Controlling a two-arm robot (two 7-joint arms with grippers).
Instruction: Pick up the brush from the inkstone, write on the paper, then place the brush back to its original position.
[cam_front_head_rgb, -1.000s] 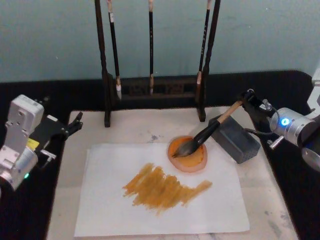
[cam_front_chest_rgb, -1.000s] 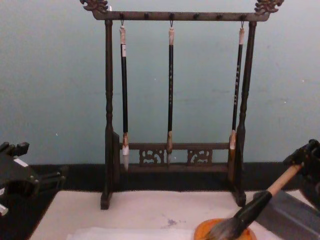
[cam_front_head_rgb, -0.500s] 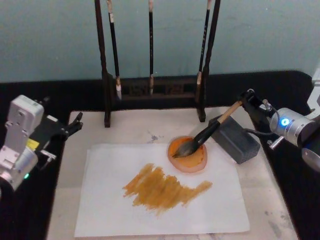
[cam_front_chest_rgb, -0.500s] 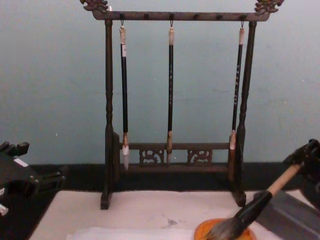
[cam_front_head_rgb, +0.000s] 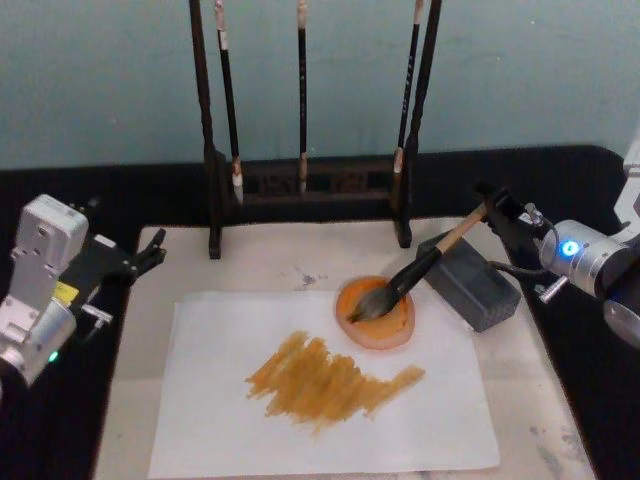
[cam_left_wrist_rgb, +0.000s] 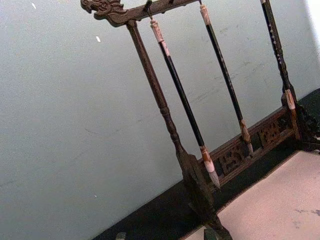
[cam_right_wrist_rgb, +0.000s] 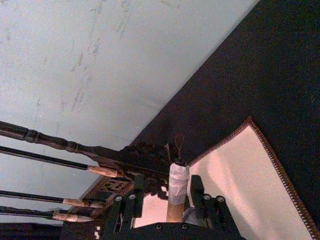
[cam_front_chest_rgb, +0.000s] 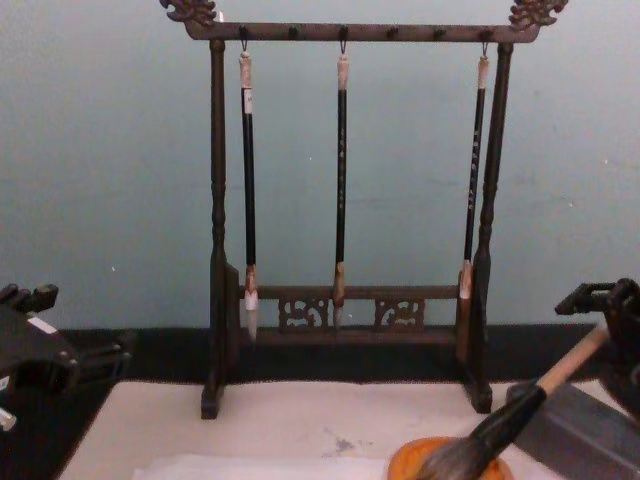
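Right gripper (cam_front_head_rgb: 491, 204) is straddling the brush (cam_front_head_rgb: 420, 270) at its handle end, jaws slightly parted; brush is leaning on the inkstone (cam_front_head_rgb: 478, 288), slanting away leftward, bristles in the orange dish (cam_front_head_rgb: 388, 325); left gripper (cam_front_head_rgb: 150, 248) is idling open, well apart.

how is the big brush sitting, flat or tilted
Tilted: the brush has its bristles in the orange dish, handle over the grey block, right hand at its end.

A dark wooden rack (cam_front_chest_rgb: 352, 32) is standing at the far edge of the cream mat (cam_front_head_rgb: 260, 265), three thin black-handled brushes (cam_front_chest_rgb: 341, 180) hanging from its top bar before a teal wall (cam_front_chest_rgb: 100, 150).
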